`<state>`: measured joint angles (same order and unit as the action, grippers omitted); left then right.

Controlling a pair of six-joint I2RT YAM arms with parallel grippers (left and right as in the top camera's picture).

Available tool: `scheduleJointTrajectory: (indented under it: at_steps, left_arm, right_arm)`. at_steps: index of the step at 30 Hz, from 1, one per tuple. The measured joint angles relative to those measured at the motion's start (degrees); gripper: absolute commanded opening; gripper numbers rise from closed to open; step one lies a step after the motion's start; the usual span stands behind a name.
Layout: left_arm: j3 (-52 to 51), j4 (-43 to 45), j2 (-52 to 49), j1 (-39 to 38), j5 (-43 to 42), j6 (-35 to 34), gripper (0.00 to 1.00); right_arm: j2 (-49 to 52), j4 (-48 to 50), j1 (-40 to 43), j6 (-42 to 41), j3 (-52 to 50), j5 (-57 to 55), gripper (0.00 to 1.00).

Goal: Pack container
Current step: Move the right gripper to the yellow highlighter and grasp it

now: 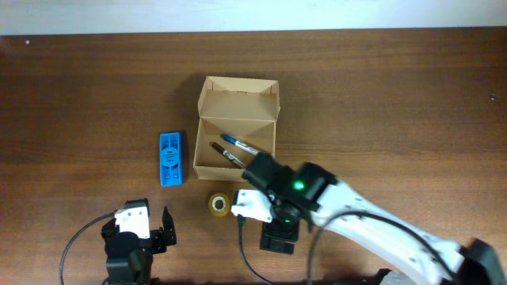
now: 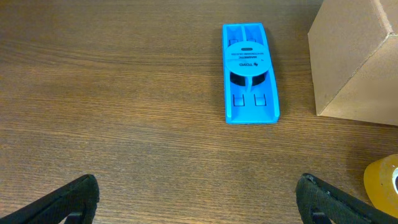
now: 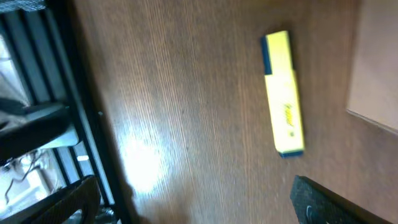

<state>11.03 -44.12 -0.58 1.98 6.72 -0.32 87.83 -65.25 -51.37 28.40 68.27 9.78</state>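
The tan cardboard container (image 1: 238,131) stands open at the table's middle with its flap lid folded back. Two pens (image 1: 235,148) lie inside it. Its corner shows in the left wrist view (image 2: 354,68) and its edge in the right wrist view (image 3: 379,62). A yellow highlighter (image 3: 283,93) lies on the table ahead of my right gripper (image 3: 202,208), which is open and empty. In the overhead view the right gripper (image 1: 277,236) is in front of the container, and the arm hides the highlighter. My left gripper (image 2: 199,202) is open and empty at the front left (image 1: 139,233).
A blue plastic holder (image 1: 170,158) lies left of the container and also shows in the left wrist view (image 2: 250,74). A yellow tape roll (image 1: 219,203) sits in front of the container; its edge shows in the left wrist view (image 2: 384,180). The table's front edge (image 3: 93,112) is close to the right gripper.
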Motion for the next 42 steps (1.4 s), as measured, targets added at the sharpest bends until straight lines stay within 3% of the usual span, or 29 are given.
scheduleJointTrajectory:
  at_steps: [11,30,34,40,42]
  left_arm:
    - [0.0,0.0,0.0,0.0,0.0,0.0,1.0]
    - [0.0,0.0,0.0,0.0,0.0,0.0,1.0]
    - [0.0,0.0,0.0,0.0,0.0,0.0,1.0]
    - [0.0,0.0,0.0,0.0,0.0,0.0,1.0]
    - [0.0,0.0,0.0,0.0,0.0,0.0,1.0]
  right_arm:
    - [12.0,6.8,-0.7,0.0,-0.1,-2.9,0.99]
    - [18.0,17.2,-0.7,0.0,-0.4,-9.2,1.0]
    - [19.9,18.3,-0.6,0.0,-0.4,-9.6,0.91]
    - [21.3,19.2,1.0,0.1,-0.5,-9.8,0.89]
    - [21.6,19.3,1.9,0.1,-0.5,-9.8,0.83]
